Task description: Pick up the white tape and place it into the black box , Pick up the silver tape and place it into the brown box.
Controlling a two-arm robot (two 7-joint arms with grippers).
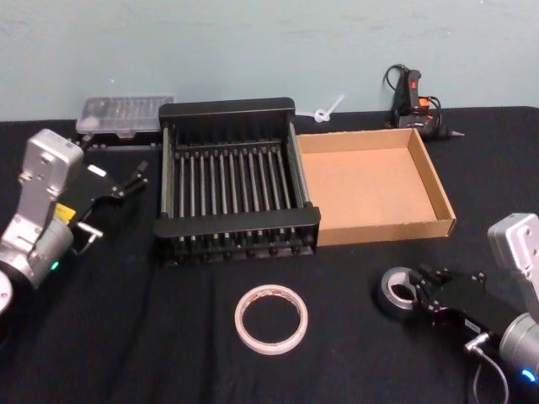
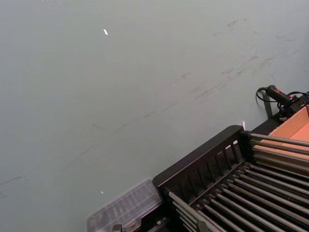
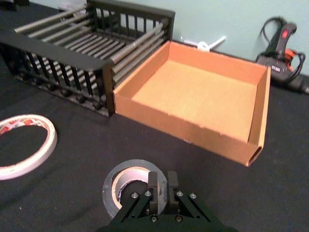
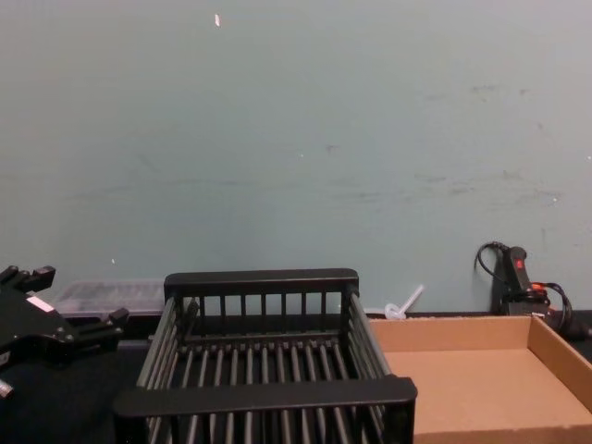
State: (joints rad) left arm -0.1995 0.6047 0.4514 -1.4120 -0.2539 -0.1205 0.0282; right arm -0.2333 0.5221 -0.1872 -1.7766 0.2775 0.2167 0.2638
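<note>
The desk (image 1: 126, 337) is covered in black cloth, and on it the brown box (image 1: 375, 181) and the black box (image 1: 232, 181) sit touching side by side, the cardboard one toward the robot's right; both hold nothing yet. The left hand (image 1: 135, 178) hangs idle off the black box's left side, its fingers spread apart. Nearer the robot, in front of the black box, the white tape (image 1: 271, 318) lies flat with nothing touching it: a wide, thin ring that is likely light and a little flexible, best pinched across its wall. The silver tape (image 3: 131, 186) lies flat in front of the brown box's near right part, a smaller, thicker roll that should be stiffer, somewhat heavier and smooth-sided, so a pinch across one wall, one finger in the pale core and one outside, looks safest. The right hand (image 3: 162, 189) is right at that roll, its fingers close together at the near wall; they clamp it, and the roll rests on the cloth.
</note>
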